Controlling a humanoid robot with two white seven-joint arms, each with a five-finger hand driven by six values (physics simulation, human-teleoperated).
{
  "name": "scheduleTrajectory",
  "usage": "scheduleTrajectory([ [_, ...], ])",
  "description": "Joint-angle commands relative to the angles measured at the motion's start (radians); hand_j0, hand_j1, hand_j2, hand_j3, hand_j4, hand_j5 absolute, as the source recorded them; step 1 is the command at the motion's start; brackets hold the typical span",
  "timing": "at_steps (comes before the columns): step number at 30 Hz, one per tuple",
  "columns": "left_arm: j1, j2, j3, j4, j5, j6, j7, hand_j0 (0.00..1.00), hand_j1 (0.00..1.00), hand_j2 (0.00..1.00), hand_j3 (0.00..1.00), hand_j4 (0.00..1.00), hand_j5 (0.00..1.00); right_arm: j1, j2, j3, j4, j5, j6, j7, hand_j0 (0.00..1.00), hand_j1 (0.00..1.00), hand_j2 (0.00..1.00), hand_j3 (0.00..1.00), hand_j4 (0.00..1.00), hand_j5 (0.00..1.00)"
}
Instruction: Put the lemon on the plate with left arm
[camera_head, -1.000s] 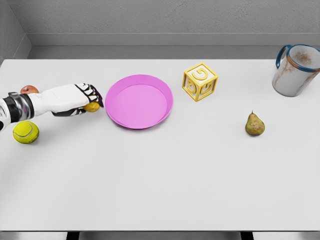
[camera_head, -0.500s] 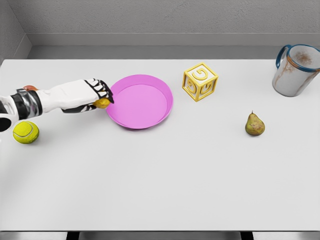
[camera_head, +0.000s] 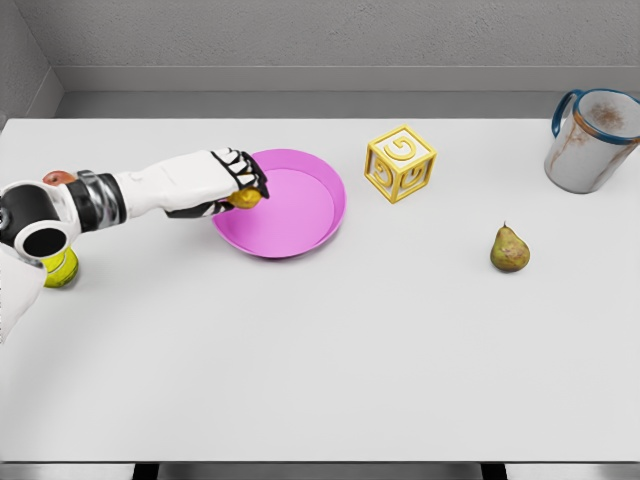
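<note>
Lemon over the plate's left edge

I have the left hand (camera_head: 225, 182) curled around the lemon (camera_head: 243, 198), which peeks out below its fingertips, just inside the pink plate's (camera_head: 300, 238) left rim; the plate's centre lies to the right.

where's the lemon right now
In the head view the lemon is at centre-left, gripped in the left hand over the left rim of the pink plate, not yet released.
</note>
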Motion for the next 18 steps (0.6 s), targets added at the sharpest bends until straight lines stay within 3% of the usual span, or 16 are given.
scheduleTrajectory([
  [1,0.0,-0.03,0.0,0.005,-0.01,0.002,0.003,0.43,0.43,0.43,0.43,0.43,0.43,-0.002,0.0,-0.001,-0.001,0.0,0.0,0.0,1.0,1.0,1.0,1.0,1.0,1.0],
  [9,-0.006,-0.056,0.0,0.002,-0.028,0.002,0.003,0.45,0.45,0.45,0.45,0.45,0.45,-0.002,0.0,-0.001,-0.001,0.0,0.0,0.0,1.0,1.0,1.0,1.0,1.0,1.0],
  [11,-0.005,-0.052,0.012,0.002,-0.027,0.002,0.003,0.67,0.67,0.67,0.67,0.67,0.67,-0.002,0.0,-0.001,-0.001,0.0,0.0,0.0,1.0,1.0,1.0,1.0,1.0,1.0],
  [13,-0.006,-0.047,0.015,-0.003,-0.024,0.002,0.003,1.0,1.0,1.0,1.0,1.0,1.0,0.0,0.0,0.001,-0.001,0.0,0.0,0.0,1.0,1.0,1.0,1.0,1.0,1.0],
  [18,-0.008,-0.047,0.017,-0.006,-0.019,0.002,0.003,1.0,1.0,1.0,1.0,1.0,1.0,-0.002,0.0,-0.001,-0.001,0.0,0.0,0.0,1.0,1.0,1.0,1.0,1.0,1.0],
])
